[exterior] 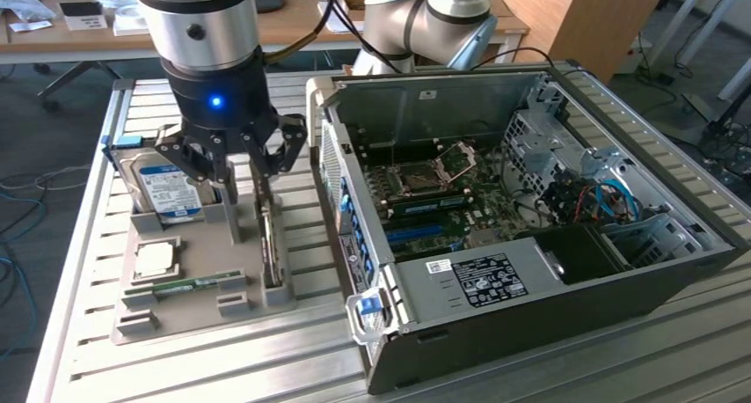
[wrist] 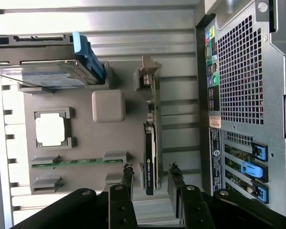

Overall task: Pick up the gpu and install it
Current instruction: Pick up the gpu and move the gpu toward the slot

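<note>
Slatted metal table (exterior: 70, 271), grey holder tray (exterior: 211, 258), fingers (wrist: 127, 177) spread apart, straddling upright gpu (wrist: 151, 157), seemingly not touching

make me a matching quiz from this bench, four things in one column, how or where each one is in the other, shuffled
Things
1. gpu
2. hard drive
3. memory stick
4. computer case

States
A. green, standing on edge in the tray
B. side open, on the exterior view's right
C. standing on edge in the tray, between the fingers of the open tool
D. silver with a blue label

Pairs: 1-C, 2-D, 3-A, 4-B
</note>
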`<action>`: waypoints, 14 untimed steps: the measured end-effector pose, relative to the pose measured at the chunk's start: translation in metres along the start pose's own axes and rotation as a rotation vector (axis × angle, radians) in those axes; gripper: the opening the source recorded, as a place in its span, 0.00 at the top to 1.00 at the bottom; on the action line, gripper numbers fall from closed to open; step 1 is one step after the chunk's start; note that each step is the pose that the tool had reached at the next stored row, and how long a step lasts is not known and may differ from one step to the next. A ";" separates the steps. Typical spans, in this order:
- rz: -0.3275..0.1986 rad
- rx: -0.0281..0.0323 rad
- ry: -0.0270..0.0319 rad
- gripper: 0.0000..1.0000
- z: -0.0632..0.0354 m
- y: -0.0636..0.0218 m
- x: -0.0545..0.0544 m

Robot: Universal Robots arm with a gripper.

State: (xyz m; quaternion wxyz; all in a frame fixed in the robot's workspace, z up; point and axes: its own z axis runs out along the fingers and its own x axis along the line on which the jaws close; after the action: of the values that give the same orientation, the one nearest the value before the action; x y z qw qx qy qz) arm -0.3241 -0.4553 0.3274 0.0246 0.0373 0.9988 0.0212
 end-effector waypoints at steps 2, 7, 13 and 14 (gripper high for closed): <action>0.000 0.0001 0.0025 0.57 0.0001 -0.0010 -0.001; 0.000 0.0001 0.0029 0.57 0.0002 -0.0011 -0.001; 0.000 -0.0003 0.0027 0.57 0.0004 -0.0017 -0.002; 0.000 -0.0003 0.0027 0.57 0.0004 -0.0025 -0.002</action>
State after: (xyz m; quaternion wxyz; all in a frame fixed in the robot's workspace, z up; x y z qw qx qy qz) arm -0.3225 -0.4579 0.3270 0.0233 0.0373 0.9988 0.0215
